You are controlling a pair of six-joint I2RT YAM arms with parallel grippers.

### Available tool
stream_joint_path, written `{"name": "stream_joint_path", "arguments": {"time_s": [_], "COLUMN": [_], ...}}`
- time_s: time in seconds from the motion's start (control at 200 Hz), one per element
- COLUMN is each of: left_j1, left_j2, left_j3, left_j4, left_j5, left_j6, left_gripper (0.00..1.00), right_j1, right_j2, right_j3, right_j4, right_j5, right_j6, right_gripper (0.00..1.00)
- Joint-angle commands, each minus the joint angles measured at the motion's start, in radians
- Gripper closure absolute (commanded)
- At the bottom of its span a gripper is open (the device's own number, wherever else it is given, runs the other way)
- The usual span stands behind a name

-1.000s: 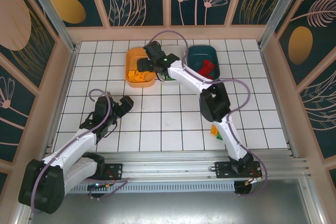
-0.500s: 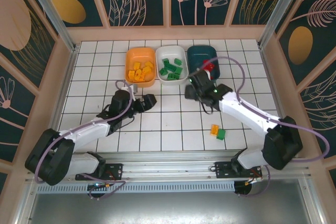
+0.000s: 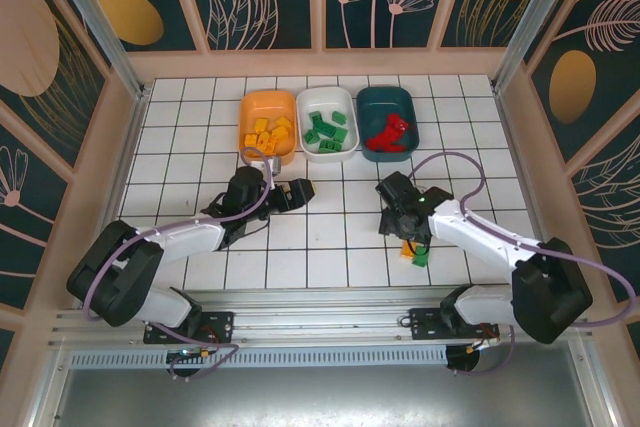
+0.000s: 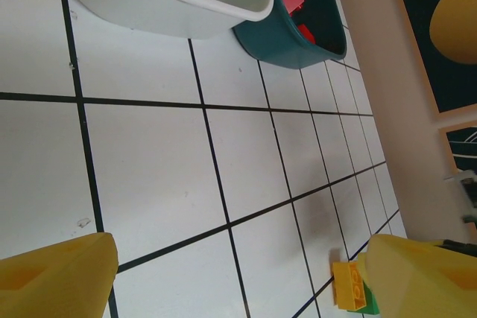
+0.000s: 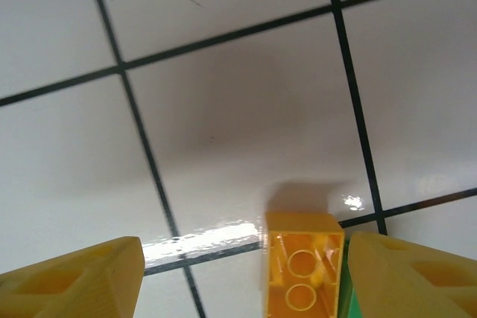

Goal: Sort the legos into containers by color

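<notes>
Small yellow-orange plastic lego brick (image 5: 304, 273) (image 3: 408, 246) lies by the near edge of the white tiled bench (image 3: 200, 127), right of centre, touching a green brick (image 3: 421, 259).
The right claw (image 5: 242, 273) (image 3: 400, 227) hovers released over it; the left claw (image 3: 300, 192), released and empty, hangs mid-bench.

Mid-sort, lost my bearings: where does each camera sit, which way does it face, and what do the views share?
Top external: above and behind the bases, looking down on the table, orange tub, white tub, teal tub; left gripper and right gripper show.
Left wrist: low over the tiles, facing the white tub and teal tub; its yellow fingers show.
Right wrist: close above the tiles, looking down at the yellow brick between its own fingers.
Shared: that brick appears in all three views.
</notes>
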Motion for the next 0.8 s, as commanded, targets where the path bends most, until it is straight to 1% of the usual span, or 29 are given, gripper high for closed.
{"name": "stream_joint_path", "arguments": {"time_s": [0.0,0.21,0.45,0.621,0.741,0.796], "left_j1": [-0.005,-0.005,-0.004,-0.005,-0.005,-0.005], "left_j2": [-0.006,0.0,0.003,-0.01,-0.025,-0.026], "left_j3": [0.022,0.033,0.033,0.029,0.026,0.025], "left_j4": [0.007,-0.009,-0.017,-0.028,-0.033,-0.04], "left_j5": [0.003,0.003,-0.001,-0.012,-0.016,-0.024], "left_j6": [0.026,0.028,0.025,0.023,0.025,0.027], "left_gripper": [0.14,0.14,0.14,0.14,0.14,0.14], "right_j1": [-0.014,-0.023,-0.028,-0.02,-0.006,-0.004], "right_j2": [0.02,0.06,0.073,0.07,0.062,0.049], "right_j3": [-0.026,-0.049,-0.031,-0.021,-0.012,-0.004], "right_j4": [0.0,0.047,0.058,0.103,0.129,0.126], "right_j5": [0.042,0.015,-0.002,-0.084,-0.166,-0.162], "right_j6": [0.048,0.021,-0.011,-0.031,-0.039,-0.037], "right_gripper": [0.29,0.34,0.37,0.4,0.4,0.4]}}
